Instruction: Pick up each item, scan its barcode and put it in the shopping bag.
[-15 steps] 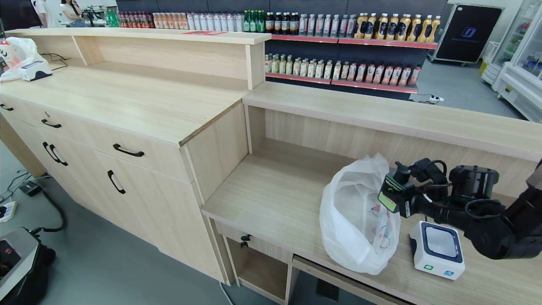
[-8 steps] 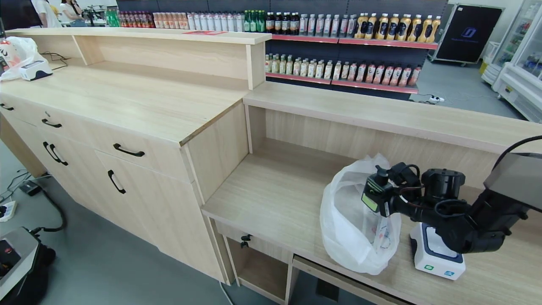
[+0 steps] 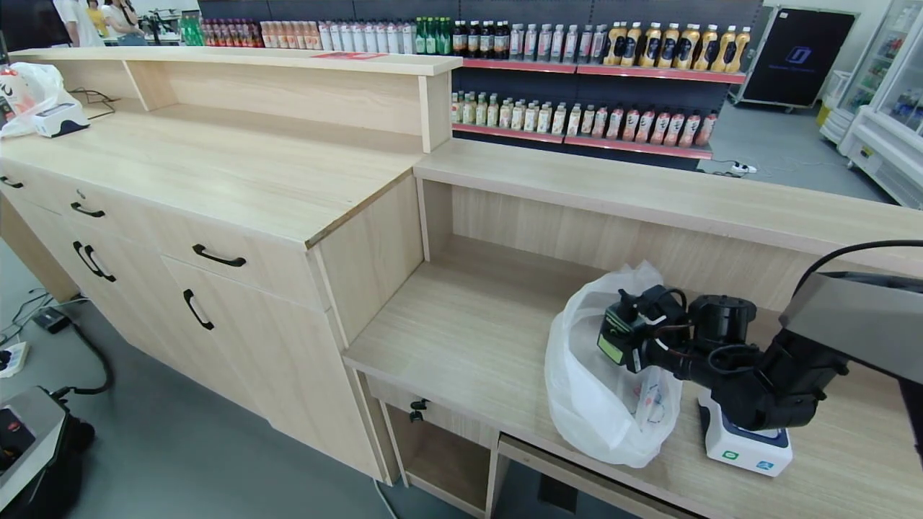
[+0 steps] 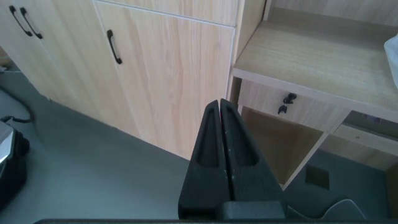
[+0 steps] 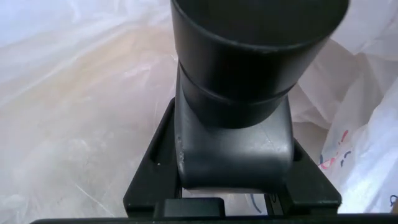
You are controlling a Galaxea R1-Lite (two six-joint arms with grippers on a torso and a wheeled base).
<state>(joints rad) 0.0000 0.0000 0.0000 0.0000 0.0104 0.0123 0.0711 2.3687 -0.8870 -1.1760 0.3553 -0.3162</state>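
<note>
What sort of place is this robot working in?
Most likely a shop's checkout counter: shelves of bottled drinks stand behind, and a barcode scanner and a plastic shopping bag sit on the wooden counter.

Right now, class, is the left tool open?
No, the left tool has its two fingers pressed flat together, with no gap between them.

Black cabled right arm [image 3: 764, 389] with grey shell; black left gripper [image 4: 220, 112].

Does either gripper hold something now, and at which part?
The right gripper holds a dark bottle with a green label by its body, inside the plastic bag. The left gripper is shut and empty.
</note>
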